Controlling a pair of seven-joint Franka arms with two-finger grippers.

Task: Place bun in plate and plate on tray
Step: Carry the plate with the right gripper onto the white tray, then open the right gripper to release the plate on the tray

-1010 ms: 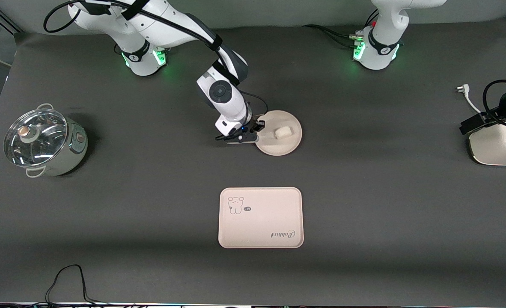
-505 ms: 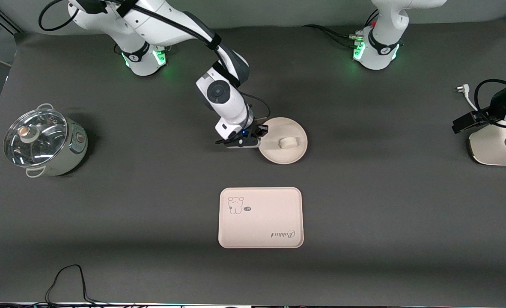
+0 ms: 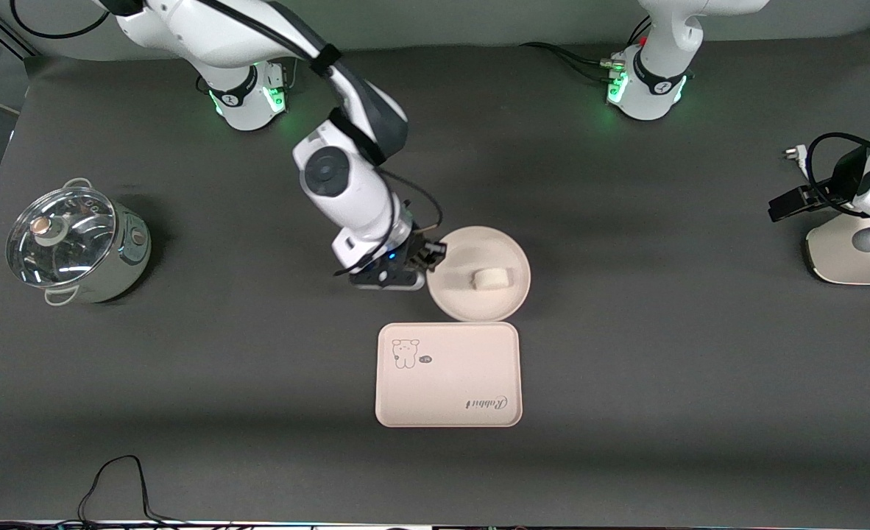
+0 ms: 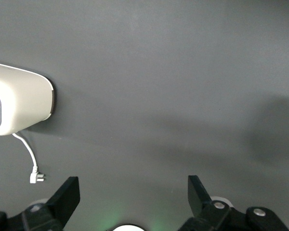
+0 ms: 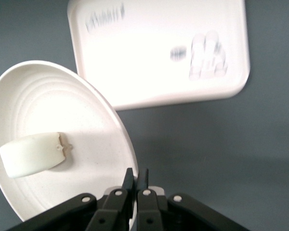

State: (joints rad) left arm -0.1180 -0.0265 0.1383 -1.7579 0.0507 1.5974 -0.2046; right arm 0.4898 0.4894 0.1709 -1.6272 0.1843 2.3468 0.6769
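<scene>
The round cream plate carries the small white bun and hangs well above the table, its near edge meeting the tray's far edge in the front view. My right gripper is shut on the plate's rim at the side toward the right arm's end. In the right wrist view my gripper pinches the plate, with the bun lying in it and the tray just past it. The rectangular tray with its bear drawing lies nearer the front camera. My left gripper is open and waits over bare table by a toaster.
A steel pot with a glass lid stands toward the right arm's end. A cream toaster with a white plug and cord sits at the left arm's end; it also shows in the left wrist view.
My right gripper has carried the plate with the bun toward the front camera, until its near edge reaches the tray's far edge in the front view. The left arm has shifted slightly near the toaster.
</scene>
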